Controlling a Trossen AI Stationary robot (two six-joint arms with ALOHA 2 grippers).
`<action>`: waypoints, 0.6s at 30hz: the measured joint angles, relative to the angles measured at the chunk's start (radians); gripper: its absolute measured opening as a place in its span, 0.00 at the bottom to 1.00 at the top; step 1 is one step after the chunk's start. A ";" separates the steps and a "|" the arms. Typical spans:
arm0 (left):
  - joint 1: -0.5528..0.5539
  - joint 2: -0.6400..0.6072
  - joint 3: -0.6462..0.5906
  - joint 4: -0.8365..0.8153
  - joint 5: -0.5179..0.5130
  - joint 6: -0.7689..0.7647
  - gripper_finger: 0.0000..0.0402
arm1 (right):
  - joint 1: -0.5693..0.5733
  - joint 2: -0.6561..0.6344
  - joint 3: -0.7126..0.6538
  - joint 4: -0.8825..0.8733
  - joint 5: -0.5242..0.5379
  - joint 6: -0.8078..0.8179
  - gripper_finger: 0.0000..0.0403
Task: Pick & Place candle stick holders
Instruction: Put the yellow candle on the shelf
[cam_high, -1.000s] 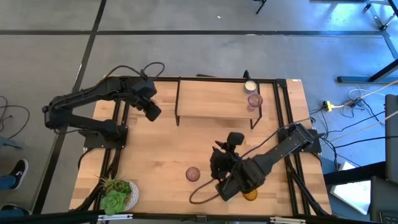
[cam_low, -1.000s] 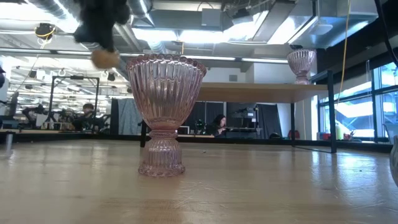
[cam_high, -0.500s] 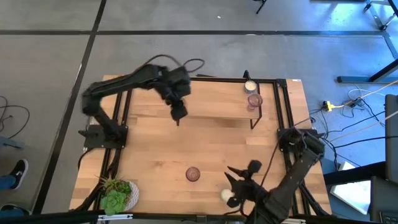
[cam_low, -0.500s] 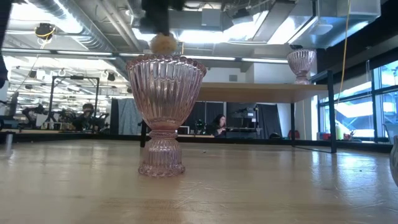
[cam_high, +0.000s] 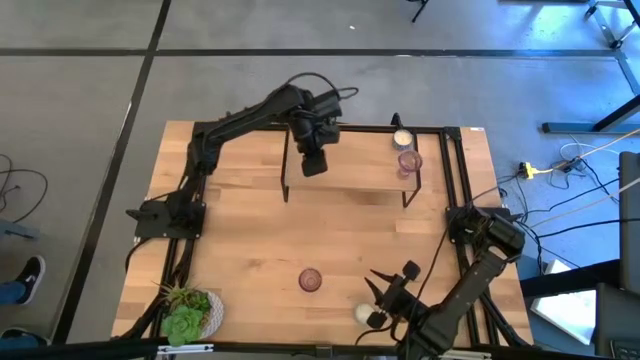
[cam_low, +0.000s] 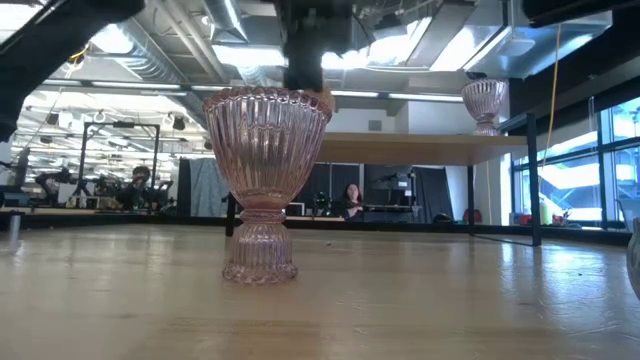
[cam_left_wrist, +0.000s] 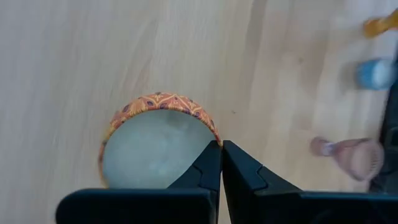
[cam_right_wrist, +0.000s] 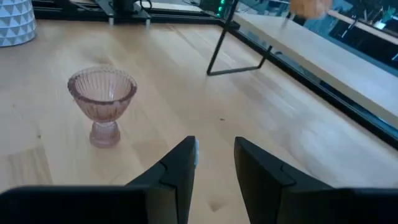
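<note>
My left gripper (cam_high: 314, 163) is over the left part of the raised wooden shelf (cam_high: 360, 165), shut on a small round cup with an orange patterned rim and a whitish inside (cam_left_wrist: 155, 146). On the shelf's right end stand a whitish cup (cam_high: 402, 138) and a pink cup (cam_high: 408, 160). Another pink ribbed cup (cam_high: 310, 280) stands on its foot on the table. My right gripper (cam_high: 378, 288) is open and empty near the front edge, beside a whitish cup (cam_high: 363, 315); the pink cup (cam_right_wrist: 102, 99) stands ahead of its fingers. My left gripper pinches the cup's rim (cam_left_wrist: 211, 135) between its two fingers, one finger over the inside and one outside the wall. The fingers come from above, pointing down. The cup sits upright with its mouth up; whether its foot touches the shelf I cannot tell.
A leafy green plant in a white pot (cam_high: 188, 315) stands at the near left corner. The shelf stands on thin dark legs (cam_high: 286, 190) along the far side. In the low view the pink cup (cam_low: 262, 180) fills the foreground.
My left gripper has swung from the table's far left toward the right, over the shelf, carrying the orange-rimmed cup. My right arm has drawn back toward the near edge, away from the middle of the table, and the whitish cup now shows beside it.
</note>
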 joint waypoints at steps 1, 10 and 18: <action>-0.001 0.015 0.000 -0.003 -0.011 0.013 0.01 | -0.007 0.000 0.000 0.024 -0.004 -0.031 0.28; -0.041 0.039 -0.001 -0.002 -0.040 0.054 0.01 | -0.083 0.000 0.000 0.210 -0.177 -0.288 0.28; -0.082 0.039 -0.001 0.014 -0.051 0.054 0.01 | -0.105 0.000 0.002 0.297 -0.212 -0.402 0.28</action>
